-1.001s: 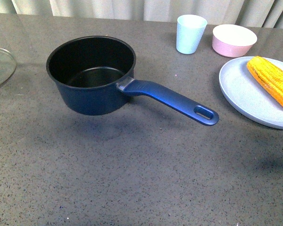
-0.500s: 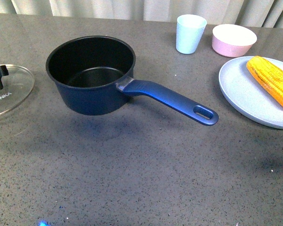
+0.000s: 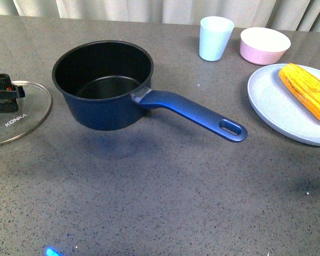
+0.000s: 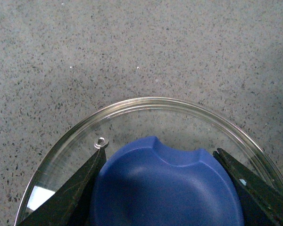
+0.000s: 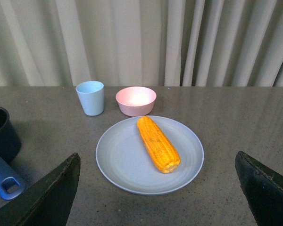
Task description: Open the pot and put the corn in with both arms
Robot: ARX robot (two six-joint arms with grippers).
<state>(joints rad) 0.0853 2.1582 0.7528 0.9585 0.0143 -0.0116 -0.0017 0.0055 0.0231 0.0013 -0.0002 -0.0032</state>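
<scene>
one pot (image 3: 104, 90), one lid (image 3: 22, 121), one corn (image 3: 308, 92), one plate (image 3: 274, 109).

I counted six things on the table (image 3: 165, 202), one of each kind.
There was one pot (image 3: 102, 85), one glass lid (image 3: 26, 121), one corn cob (image 3: 309, 92), one plate (image 3: 277, 109), one pale blue cup (image 3: 215, 38) and one pink bowl (image 3: 264, 45).

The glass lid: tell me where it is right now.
In the front view the glass lid is at the far left edge of the table, just left of the pot, with the left gripper closed on its blue knob.
</scene>
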